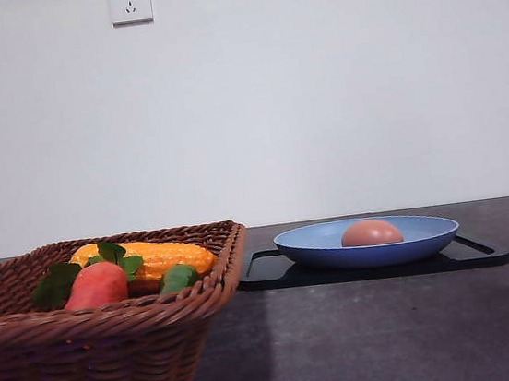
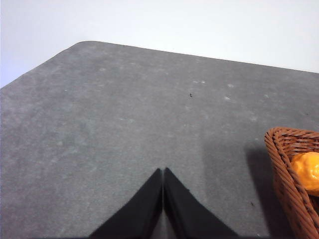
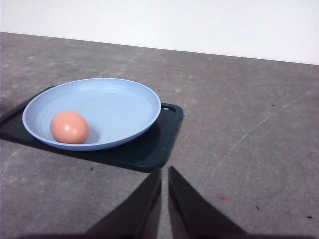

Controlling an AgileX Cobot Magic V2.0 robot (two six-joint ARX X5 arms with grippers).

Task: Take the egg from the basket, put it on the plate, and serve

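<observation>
The brown woven wicker basket with the thick braided rim [image 1: 95, 331] sits nearest in the front view, on the left side of the dark grey matte table [image 1: 385, 342]; it holds a reddish carrot-like vegetable with green leaves [image 1: 95, 284], a yellow corn cob [image 1: 156, 256] and a small green piece [image 1: 179, 277] — no egg among them. Beyond it and to the right, the flat black rectangular tray [image 1: 471, 252] carries the wide shallow light-blue round plate [image 1: 308, 244], and the small smooth pinkish-brown egg [image 1: 371, 232] lies in that plate, off-centre. Judgement: the transfer step looks done; what remains is the serving, which would call for taking hold of the plate or tray by an edge and moving it level so the egg does not roll. The left gripper [image 2: 163, 172] has its black fingers pressed together and empty, over bare table, with the basket's corner off to one side and the egg nowhere near it. The right gripper [image 3: 164, 169] has its fingers nearly together with a thin slit between them, holding nothing; it hangs just short of the tray's near corner, the egg well apart from the fingertips, resting against the plate's inner slope on the side away from that corner. White wall behind.
</observation>
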